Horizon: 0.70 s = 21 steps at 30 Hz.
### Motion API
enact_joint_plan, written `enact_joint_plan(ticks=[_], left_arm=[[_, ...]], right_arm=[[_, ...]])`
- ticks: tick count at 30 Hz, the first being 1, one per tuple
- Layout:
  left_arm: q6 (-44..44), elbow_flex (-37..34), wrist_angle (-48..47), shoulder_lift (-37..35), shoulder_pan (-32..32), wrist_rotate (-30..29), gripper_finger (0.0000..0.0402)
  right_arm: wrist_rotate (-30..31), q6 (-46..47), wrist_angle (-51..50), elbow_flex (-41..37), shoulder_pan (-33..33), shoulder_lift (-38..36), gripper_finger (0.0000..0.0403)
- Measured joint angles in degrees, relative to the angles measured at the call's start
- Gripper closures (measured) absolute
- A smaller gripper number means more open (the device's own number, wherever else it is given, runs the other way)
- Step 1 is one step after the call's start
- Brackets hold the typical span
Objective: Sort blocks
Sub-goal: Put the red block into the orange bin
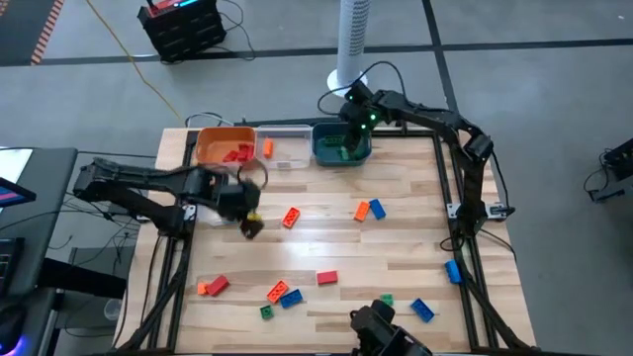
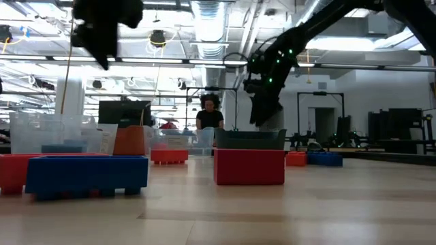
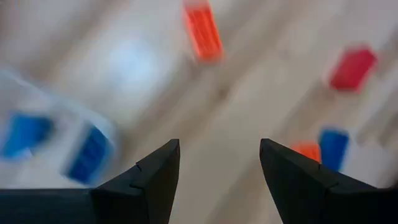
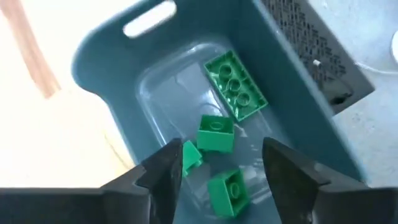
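Observation:
Small studded blocks in red, orange, blue and green lie scattered on the wooden table [image 1: 326, 242]. My left gripper [image 3: 219, 146] is open and hangs over the left-middle of the table [image 1: 250, 222], above bare wood near an orange-red block [image 3: 202, 31]; nothing is between its fingers. My right gripper [image 4: 221, 149] is open above the teal bin [image 1: 341, 143] at the far edge. Several green blocks [image 4: 235, 84] lie on that bin's bottom. Red blocks [image 1: 235, 153] lie in the orange bin [image 1: 210, 146].
A clear bin [image 1: 287, 148] with an orange block [image 3: 25, 134] stands between the orange and teal bins. Loose blocks lie at mid-table [image 1: 368, 210] and along the near edge [image 1: 282, 294]. A blue block [image 1: 453, 270] sits by the right frame. A person [image 2: 209, 116] stands beyond the table.

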Motion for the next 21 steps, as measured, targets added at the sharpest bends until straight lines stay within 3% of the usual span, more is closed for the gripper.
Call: enact_joint_plan(ticks=[8,15,21], left_arm=[[-17.6,-1.8,-0.1,7.9,-16.1,7.9,0.0187],[-31.3,-1.8,-1.8,15.8,-20.3,18.6,0.0187],[-32.5,-1.8,-3.8,19.4,-21.8,24.6,0.0181]], right_arm=[[-0.1,-3.6,-6.3,8.9,2.6,-4.6,0.0177],[-0.1,-5.8,-3.1,9.7,5.2,-13.6,0.0177],[-0.2,-5.9,-0.7,9.7,6.2,-18.1,0.0178]])
